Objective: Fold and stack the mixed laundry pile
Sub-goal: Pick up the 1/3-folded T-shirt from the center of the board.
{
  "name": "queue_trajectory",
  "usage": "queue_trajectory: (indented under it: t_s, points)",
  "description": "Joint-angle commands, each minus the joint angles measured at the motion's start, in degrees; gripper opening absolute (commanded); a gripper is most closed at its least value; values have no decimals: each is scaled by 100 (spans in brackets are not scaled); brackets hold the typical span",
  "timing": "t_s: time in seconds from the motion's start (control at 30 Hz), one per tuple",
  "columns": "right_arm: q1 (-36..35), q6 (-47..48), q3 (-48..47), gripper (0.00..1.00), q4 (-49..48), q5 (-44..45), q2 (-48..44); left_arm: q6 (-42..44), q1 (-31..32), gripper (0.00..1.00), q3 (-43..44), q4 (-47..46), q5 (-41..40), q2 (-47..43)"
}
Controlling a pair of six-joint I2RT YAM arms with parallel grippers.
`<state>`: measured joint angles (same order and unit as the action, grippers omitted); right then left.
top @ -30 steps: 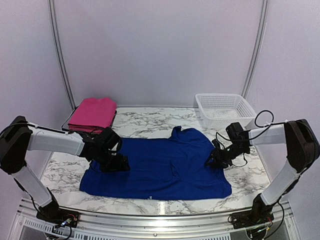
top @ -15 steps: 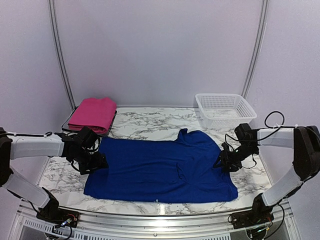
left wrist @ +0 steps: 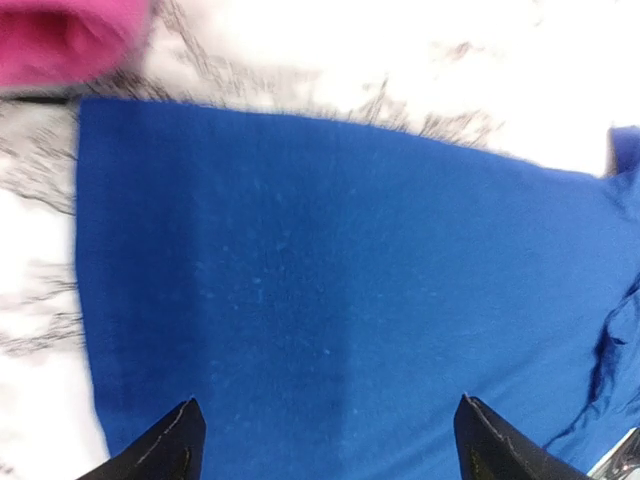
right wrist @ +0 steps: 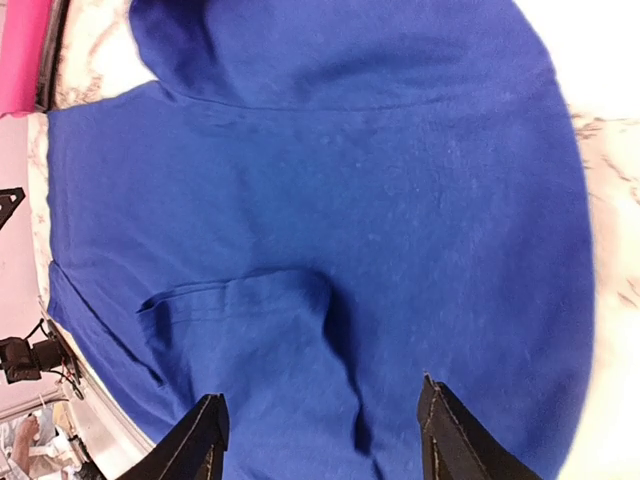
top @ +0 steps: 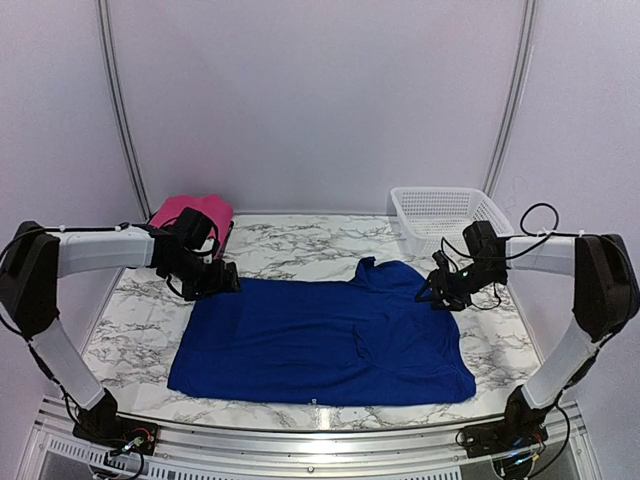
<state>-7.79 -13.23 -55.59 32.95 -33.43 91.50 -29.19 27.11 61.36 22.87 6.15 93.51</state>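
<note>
The royal blue garment (top: 320, 335) lies spread flat across the middle of the marble table, with a small fold ridge near its centre; it fills the left wrist view (left wrist: 330, 280) and the right wrist view (right wrist: 330, 220). The magenta-pink garment (top: 185, 212) sits folded at the back left, partly hidden by the left arm; a corner shows in the left wrist view (left wrist: 60, 40). My left gripper (top: 222, 283) is open and empty over the blue garment's back left corner. My right gripper (top: 432, 296) is open and empty over its back right edge.
A white mesh basket (top: 447, 217) stands at the back right, just behind the right arm. A dark tray edge (top: 228, 237) shows under the pink garment. Bare marble table (top: 300, 240) lies behind the blue garment and along its left and right sides.
Both grippers have moved back toward the far edge of the blue garment. The left went from the garment's left side to its back left corner. The garment lies slightly farther right than one second ago.
</note>
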Motion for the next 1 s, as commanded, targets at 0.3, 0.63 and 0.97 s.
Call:
queue_trajectory:
  t_s: [0.3, 0.63, 0.97]
  points:
    - [-511, -143, 675, 57, -258, 143, 502, -137, -4, 84, -942, -112, 246, 244]
    - [-525, 498, 500, 57, 376, -268, -147, 11, -11, 86, -1555, 96, 358, -644]
    - [-619, 1079, -2626, 50, 401, 1040, 1211, 473, -552, 92, 65, 362, 338, 81]
